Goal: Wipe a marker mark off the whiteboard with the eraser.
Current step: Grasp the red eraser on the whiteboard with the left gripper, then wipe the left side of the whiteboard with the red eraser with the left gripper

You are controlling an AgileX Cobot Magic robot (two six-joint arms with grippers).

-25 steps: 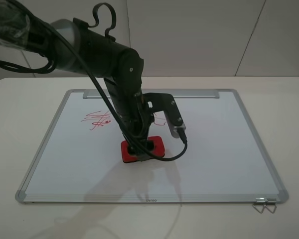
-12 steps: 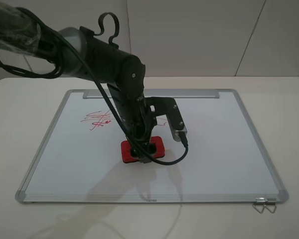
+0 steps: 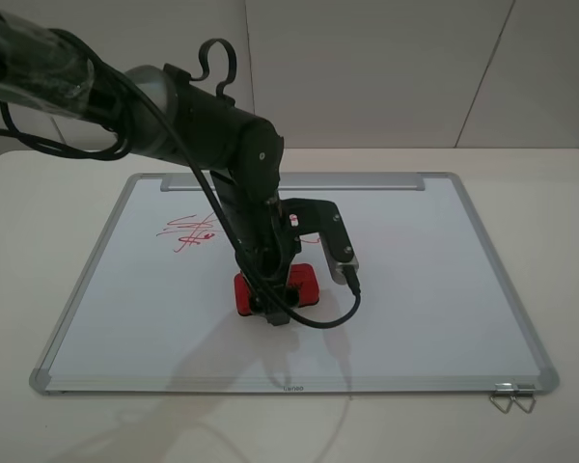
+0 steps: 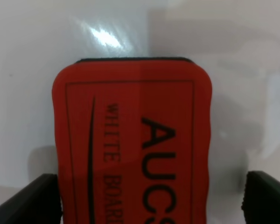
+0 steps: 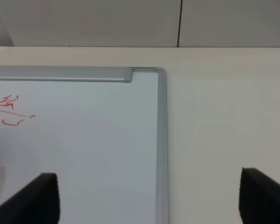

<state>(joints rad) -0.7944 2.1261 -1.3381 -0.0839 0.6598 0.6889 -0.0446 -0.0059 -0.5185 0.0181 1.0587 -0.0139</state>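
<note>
In the exterior high view the whiteboard lies flat on the desk. The eraser sits felt-down near the whiteboard's middle, and the left end effector is low over it. The mark is whole, toward the whiteboard's far edge on the left arm's side and well apart from the eraser. Nothing has been wiped.

In the left wrist view the eraser fills the frame, lettering up. The fingers stand at full spread on either side of it. One is close to its edge, and the other has a clear strip of whiteboard between. It is straddled, not gripped.

In the right wrist view the right end effector is spread wide and empty by the whiteboard's far corner on its own side. A sparser squiggle shows there.

The task looks to be at its start. Closing on the eraser, carrying it to the mark and rubbing all remain.
</note>
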